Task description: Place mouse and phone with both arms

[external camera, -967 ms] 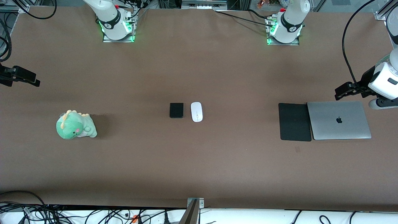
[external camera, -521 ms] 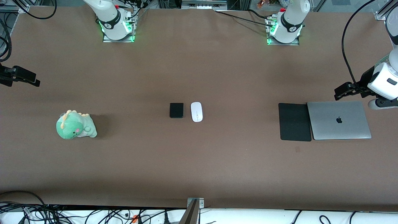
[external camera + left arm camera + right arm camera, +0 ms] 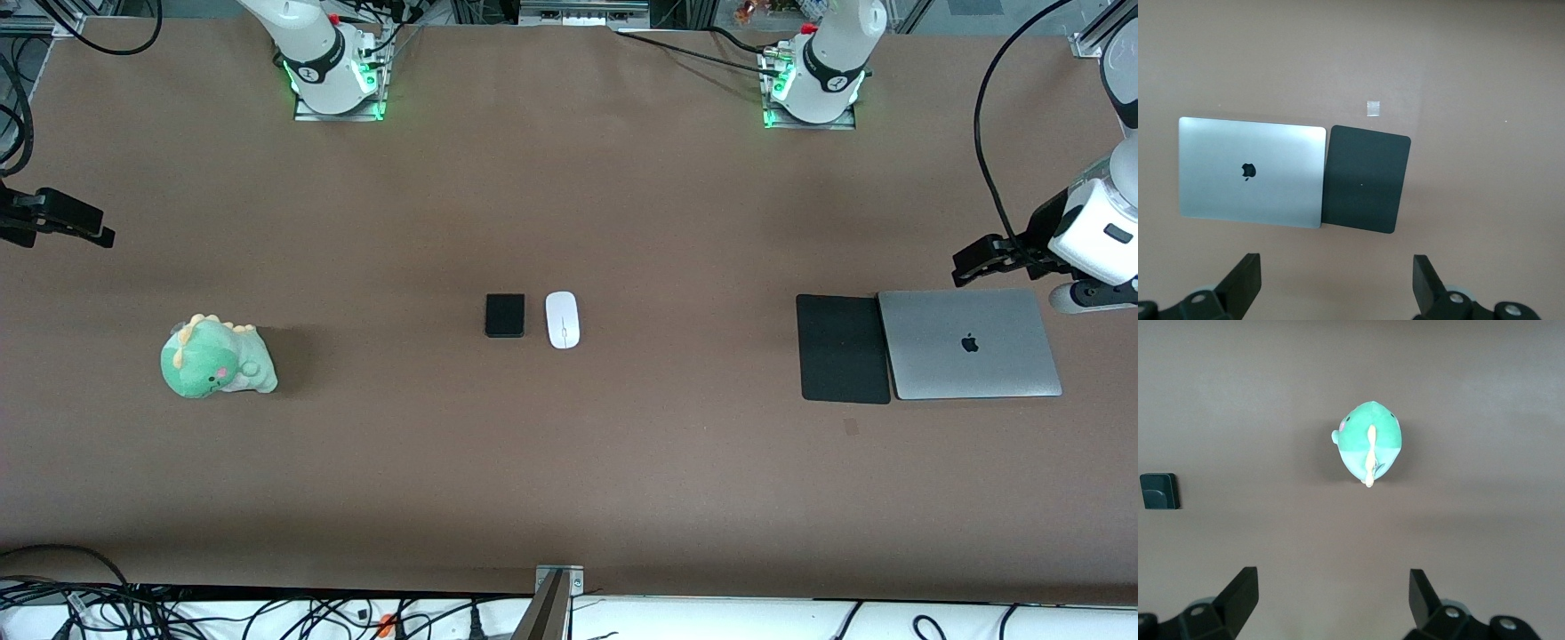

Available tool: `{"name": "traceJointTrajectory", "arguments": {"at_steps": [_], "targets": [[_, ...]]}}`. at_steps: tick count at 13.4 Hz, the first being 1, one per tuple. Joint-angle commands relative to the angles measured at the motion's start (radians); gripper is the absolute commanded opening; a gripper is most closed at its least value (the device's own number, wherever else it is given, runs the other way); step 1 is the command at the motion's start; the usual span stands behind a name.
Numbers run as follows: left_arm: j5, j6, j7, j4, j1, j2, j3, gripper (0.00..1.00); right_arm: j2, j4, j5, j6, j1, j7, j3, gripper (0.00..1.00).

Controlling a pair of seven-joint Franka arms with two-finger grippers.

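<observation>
the phone (image 3: 505,315) and the mouse (image 3: 562,319) lie flat at the middle of the frame on the brown counter (image 3: 569,480), side by side with a narrow strip of counter between them; the phone is toward the right arm's end, the mouse toward the left arm's end. neither is held.

the left tool (image 3: 1337,283) hangs at the right edge of the frame over the counter just above the silver laptop (image 3: 969,343); its 2 fingers (image 3: 1245,280) stand wide apart with nothing between them. the closed laptop lies in the right part of the frame, and a black mouse pad (image 3: 843,348) lies against its edge on the side toward the mouse.

the right tool (image 3: 1331,597) pokes in at the left edge of the frame, above a green plush dinosaur (image 3: 216,357) that sits in the left part. its fingers (image 3: 1241,593) are also spread wide and empty.

a small pale square patch (image 3: 1373,108) shows on the counter near the mouse pad. no container appears in any view.
</observation>
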Motion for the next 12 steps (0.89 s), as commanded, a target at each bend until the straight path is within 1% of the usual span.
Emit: {"name": "traceJointTrajectory", "arguments": {"at_steps": [1, 3, 6, 8, 10, 12], "targets": [[-0.043, -0.008, -0.004, 0.008, 0.008, 0.001, -0.006, 1.00, -0.011, 0.001, -0.015, -0.017, -0.009, 0.002, 0.015, 1.00], [-0.087, 0.012, -0.005, 0.009, 0.007, 0.008, -0.006, 1.00, -0.011, 0.001, -0.015, -0.016, -0.009, 0.001, 0.015, 1.00], [-0.098, 0.015, -0.041, 0.011, -0.007, 0.022, -0.009, 1.00, -0.011, 0.001, -0.015, -0.016, -0.009, 0.001, 0.015, 1.00], [-0.147, 0.036, -0.068, 0.014, -0.013, 0.038, -0.028, 1.00, -0.011, 0.001, -0.015, -0.016, -0.009, 0.001, 0.015, 1.00], [-0.164, 0.049, -0.140, 0.022, -0.013, 0.070, -0.093, 1.00, -0.011, 0.001, -0.013, -0.017, -0.009, 0.001, 0.015, 1.00], [-0.163, 0.125, -0.262, 0.020, -0.024, 0.111, -0.173, 1.00, -0.011, 0.000, -0.013, -0.017, -0.009, 0.001, 0.015, 1.00]]}}
